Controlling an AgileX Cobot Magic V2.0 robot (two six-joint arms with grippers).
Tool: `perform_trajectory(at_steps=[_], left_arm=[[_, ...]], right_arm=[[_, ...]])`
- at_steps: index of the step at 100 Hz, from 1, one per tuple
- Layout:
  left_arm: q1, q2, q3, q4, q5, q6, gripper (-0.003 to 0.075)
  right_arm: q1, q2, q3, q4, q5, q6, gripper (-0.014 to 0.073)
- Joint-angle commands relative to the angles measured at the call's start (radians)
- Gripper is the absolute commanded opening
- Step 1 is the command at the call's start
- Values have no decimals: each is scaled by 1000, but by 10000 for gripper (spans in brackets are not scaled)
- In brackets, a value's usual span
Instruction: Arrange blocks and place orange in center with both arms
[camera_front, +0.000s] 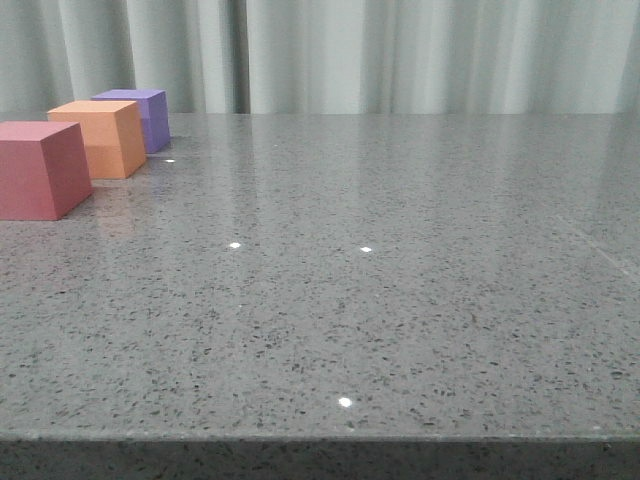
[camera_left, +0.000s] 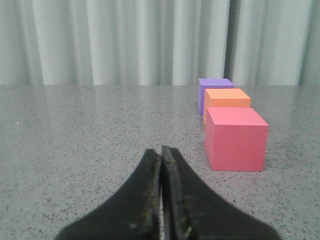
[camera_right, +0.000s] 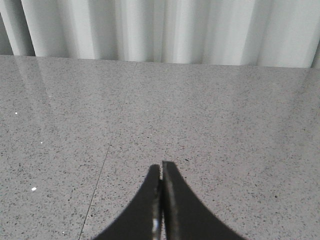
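A: Where do the three cubes sit?

B: All three stand at the far left of the speckled grey stone table, in a row that runs from near to far. The matte red-pink cube is nearest and cut by the left edge of the front view. Behind it is the plain matte orange cube, and farthest back the matte purple cube, close to the pale pleated curtain.

A: So the orange one is in the middle?

B: Yes, it stands between the red-pink and the purple. From the front, small gaps appear between neighbours, though I cannot tell for sure whether any faces touch.

A: And the grippers?

B: Neither arm appears in the front view. The left wrist view shows the left black gripper with its two dark pointed fingers pressed together, tip to tip, holding nothing. It hovers low over bare table, and the row of cubes lies ahead of it and off to one side, the red-pink cube closest.

A: The right one?

B: The right black gripper is likewise closed, fingers meeting at the tips, empty. Only grey table and the curtain lie before it; no cube shows in that view. A thin seam line runs across the stone there.
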Motion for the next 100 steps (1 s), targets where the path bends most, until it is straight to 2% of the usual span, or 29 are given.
perform_trajectory(at_steps=[1,63,72,90,100], left_arm=[[1,-33,43,1,-85,2,-20],[1,-33,43,1,-85,2,-20],[1,-33,43,1,-85,2,-20],[1,-33,43,1,-85,2,-20],[1,-33,43,1,-85,2,-20]], right_arm=[[-6,5,-27,-19,-73,-3,-68],[-6,-11,-26,-15,-73,-7,-68],[-7,-48,-7,7,-91,-50,-68],[-7,-173,126,174,-232,-230,-68],[-7,-248,217,185,-305,-244,-68]])
